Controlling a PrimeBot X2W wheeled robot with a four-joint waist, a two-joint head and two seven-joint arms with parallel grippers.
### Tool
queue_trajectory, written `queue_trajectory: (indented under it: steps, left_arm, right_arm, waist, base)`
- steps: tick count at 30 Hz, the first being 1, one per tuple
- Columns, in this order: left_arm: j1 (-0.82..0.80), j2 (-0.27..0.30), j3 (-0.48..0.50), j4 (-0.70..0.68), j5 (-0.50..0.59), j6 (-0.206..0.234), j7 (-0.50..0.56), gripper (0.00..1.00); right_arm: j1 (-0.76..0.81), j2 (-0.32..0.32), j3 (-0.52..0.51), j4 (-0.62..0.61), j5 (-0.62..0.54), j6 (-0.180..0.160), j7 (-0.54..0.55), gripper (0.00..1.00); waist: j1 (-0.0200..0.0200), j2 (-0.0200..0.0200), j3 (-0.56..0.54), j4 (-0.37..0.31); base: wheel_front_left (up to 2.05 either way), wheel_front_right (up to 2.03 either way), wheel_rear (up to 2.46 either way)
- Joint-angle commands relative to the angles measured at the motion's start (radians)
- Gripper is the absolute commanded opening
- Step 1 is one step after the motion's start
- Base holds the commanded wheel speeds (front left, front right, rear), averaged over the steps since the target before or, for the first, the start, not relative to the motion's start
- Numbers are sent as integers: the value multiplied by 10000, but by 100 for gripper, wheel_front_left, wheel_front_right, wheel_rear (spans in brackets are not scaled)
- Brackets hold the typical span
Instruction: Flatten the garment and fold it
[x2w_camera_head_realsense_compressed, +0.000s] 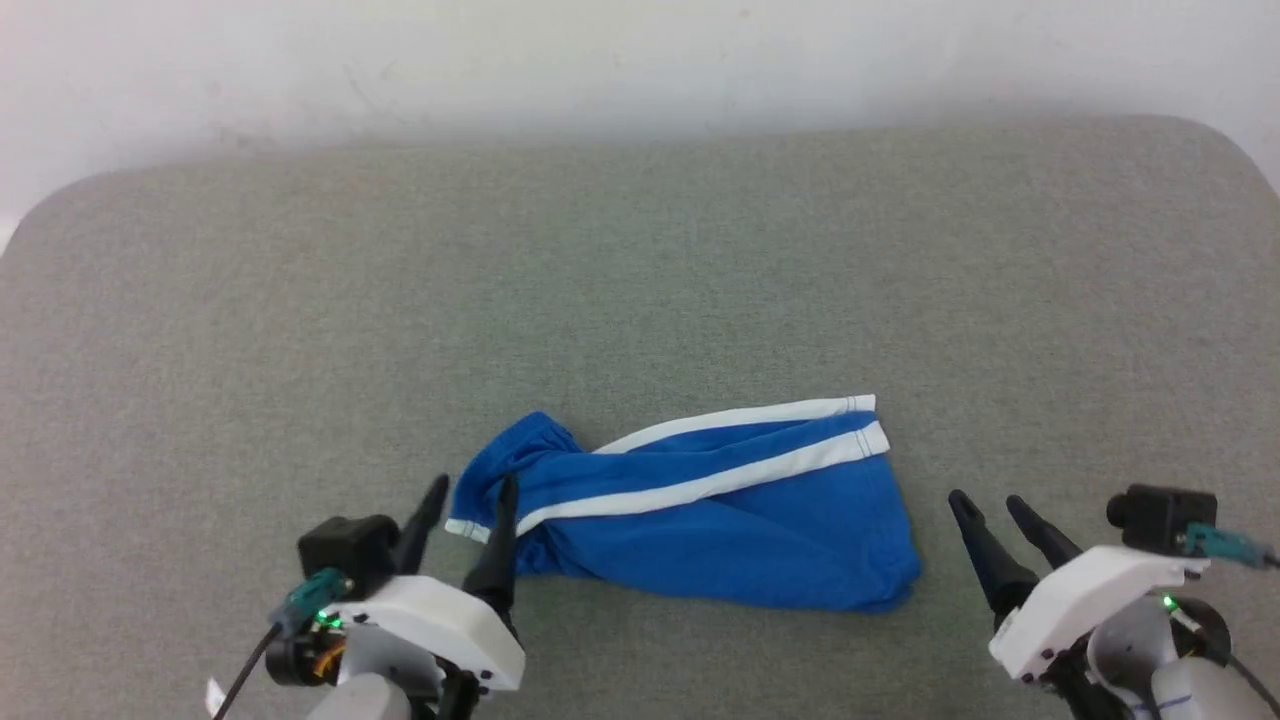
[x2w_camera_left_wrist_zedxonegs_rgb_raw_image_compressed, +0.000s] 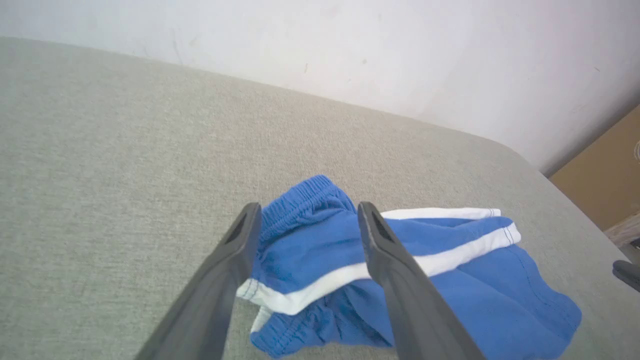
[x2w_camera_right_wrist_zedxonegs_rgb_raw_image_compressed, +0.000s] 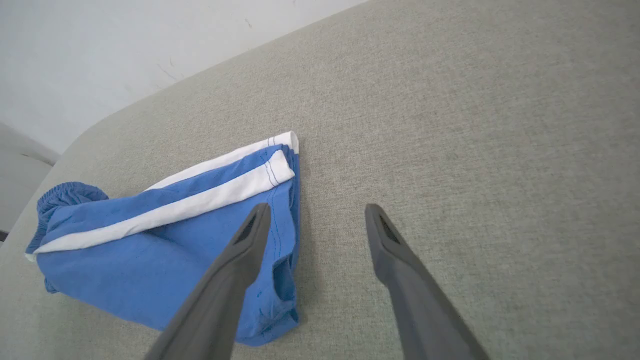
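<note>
The garment (x2w_camera_head_realsense_compressed: 720, 515), bright blue shorts with white stripes, lies bunched and folded over on the grey padded table (x2w_camera_head_realsense_compressed: 640, 260), its gathered waistband toward the left. My left gripper (x2w_camera_head_realsense_compressed: 472, 488) stands open at the garment's left end, its fingers spread over the waistband corner with nothing held. In the left wrist view the garment (x2w_camera_left_wrist_zedxonegs_rgb_raw_image_compressed: 325, 250) lies between and beyond the open left gripper (x2w_camera_left_wrist_zedxonegs_rgb_raw_image_compressed: 307, 210). My right gripper (x2w_camera_head_realsense_compressed: 985, 502) is open just right of the garment, apart from it. In the right wrist view the garment (x2w_camera_right_wrist_zedxonegs_rgb_raw_image_compressed: 150, 240) sits left of the open right gripper (x2w_camera_right_wrist_zedxonegs_rgb_raw_image_compressed: 317, 210).
A pale wall (x2w_camera_head_realsense_compressed: 640, 60) runs behind the table's far edge. The table's rounded corners show at the far left and far right. A brown cardboard-coloured surface (x2w_camera_left_wrist_zedxonegs_rgb_raw_image_compressed: 605, 175) stands past the table's right end in the left wrist view.
</note>
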Motion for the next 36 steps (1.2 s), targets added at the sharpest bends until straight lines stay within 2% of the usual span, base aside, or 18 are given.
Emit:
queue_trajectory:
  steps: [1, 5, 8, 9, 14, 24, 25, 26, 27, 36]
  left_arm:
    - [121, -1, 240, -227, 259, 125, -252, 100]
    - [192, -119, 928, -838, 1193, 245, -464, 100]
    - [363, -494, 1752, -1561, 2161, 131, -473, 100]
    - [363, -494, 1752, -1561, 2161, 131, -473, 100]
    - [771, -1172, 2613, -2107, 3331, -421, -476, 100]
    - [1074, -2192, 3568, -2118, 4613, -1361, -477, 100]
    - [1087, -2263, 3642, -2092, 4688, -1445, -478, 100]
    - [1099, -2331, 3715, -2065, 4750, -1525, -478, 100]
    - [1108, -2391, 3779, -2033, 4807, -1599, -478, 100]
    - [1296, -2684, 4193, -1715, 5337, -2078, -478, 100]
  right_arm:
    - [-290, -42, -55, 41, -98, -17, 429, 100]
    - [-1049, -285, 23, 513, -14, -17, 1803, 100]
    - [-1644, -463, 248, 941, 98, -17, 2821, 100]
    - [-1644, -463, 248, 941, 98, -17, 2821, 100]
    - [-2568, -574, 627, 1830, 237, -17, 4022, 100]
    - [-3400, -231, 1119, 4152, 515, -17, 5105, 100]
    - [-3394, -202, 1216, 4306, 568, -17, 5209, 61]
    - [-3386, -158, 1297, 4400, 657, -17, 5267, 13]
    - [-3378, -123, 1364, 4475, 759, -17, 5330, 0]
    - [-3530, -502, 1951, 3822, 1287, -17, 4576, 0]
  waist:
    - [1, -1, 45, 142]
    - [1, -1, 212, 516]
    - [1, -1, 401, 820]
    - [1, -1, 401, 820]
    - [1, -1, 651, 1180]
    - [1, -1, 920, 1485]
    - [1, -1, 923, 1497]
    - [1, -1, 927, 1504]
    - [1, -1, 924, 1509]
    - [1, -1, 537, 1215]
  base:
    - [0, 0, 0]
    - [0, 0, 0]
    - [0, 0, 0]
    - [0, 0, 0]
    - [0, 0, 0]
    - [0, 0, 0]
    - [0, 0, 0]
    - [0, 0, 0]
    - [0, 0, 0]
    - [0, 0, 0]
